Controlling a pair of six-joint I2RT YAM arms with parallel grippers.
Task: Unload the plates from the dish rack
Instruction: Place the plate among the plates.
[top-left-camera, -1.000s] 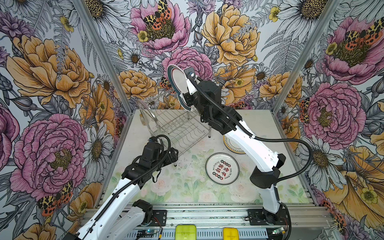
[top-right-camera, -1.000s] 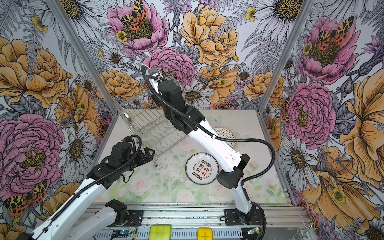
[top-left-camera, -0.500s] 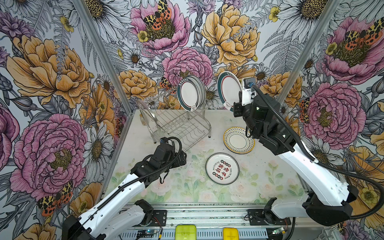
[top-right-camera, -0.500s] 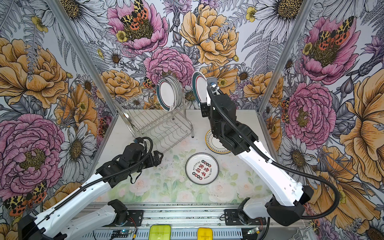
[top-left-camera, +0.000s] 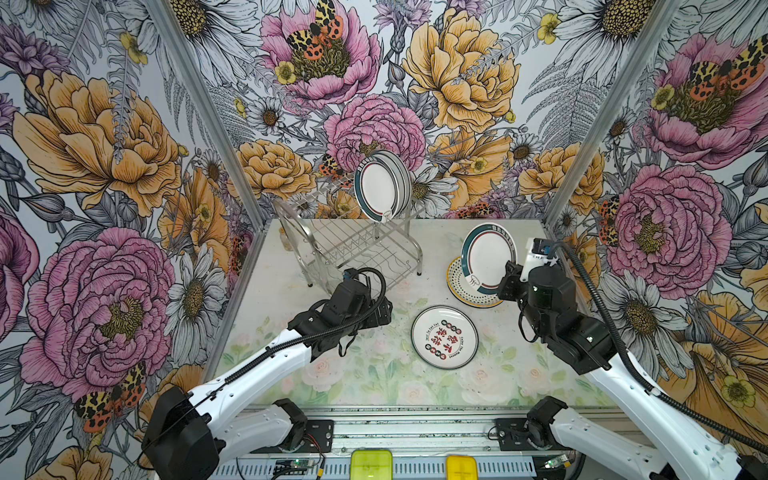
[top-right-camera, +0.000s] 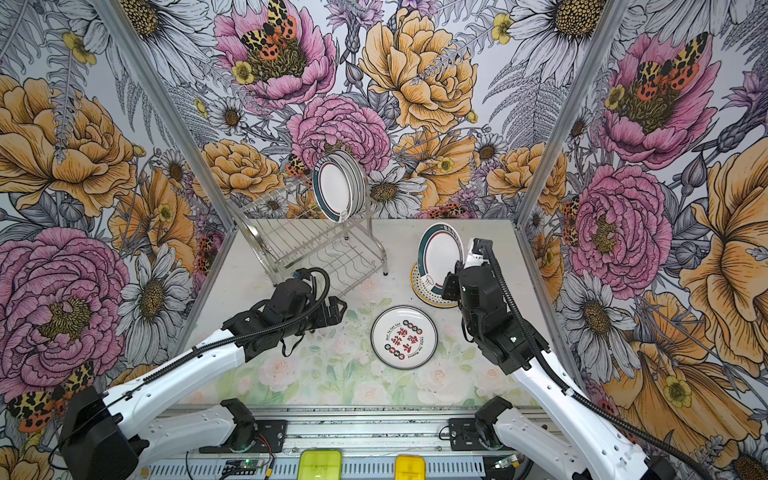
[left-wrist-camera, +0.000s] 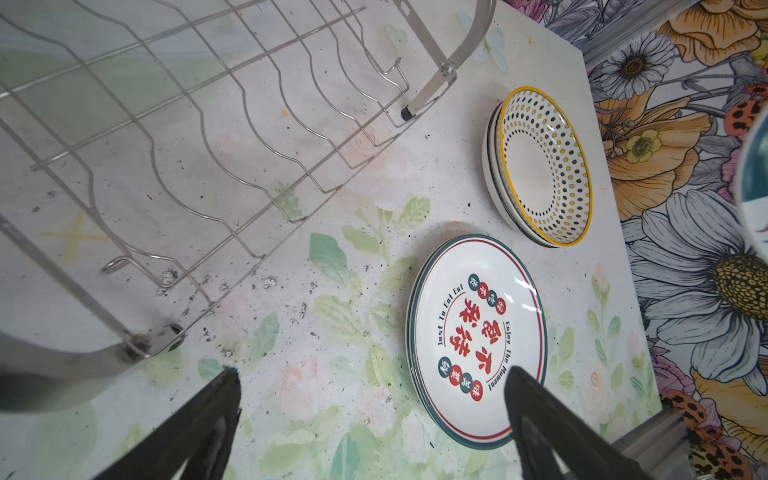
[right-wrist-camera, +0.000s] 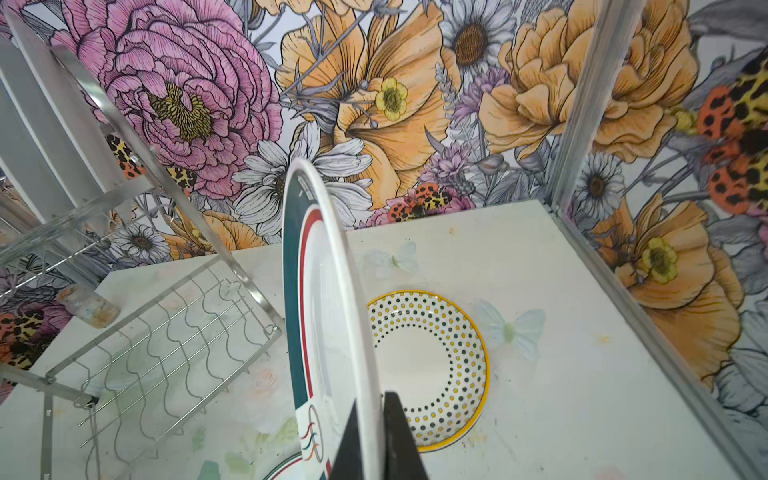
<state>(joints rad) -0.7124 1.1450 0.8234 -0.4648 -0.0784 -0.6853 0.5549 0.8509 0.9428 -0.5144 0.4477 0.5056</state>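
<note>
the right gripper (right-wrist-camera: 372, 419) is clenched on the rim of a teal-and-red banded plate (top-left-camera: 486, 257), which stands upright on edge ahead of its fingers, with the dotted stack (right-wrist-camera: 432, 353) just below. it would do well to tip the plate flat, centre it, and open only once it rests. the left gripper (left-wrist-camera: 372, 374) hangs released beside the dish rack (top-left-camera: 357, 249), where more plates (top-left-camera: 380, 189) wait.

Bright even light, soft shadows, sharp top views, wrist-view foregrounds blurred
</note>
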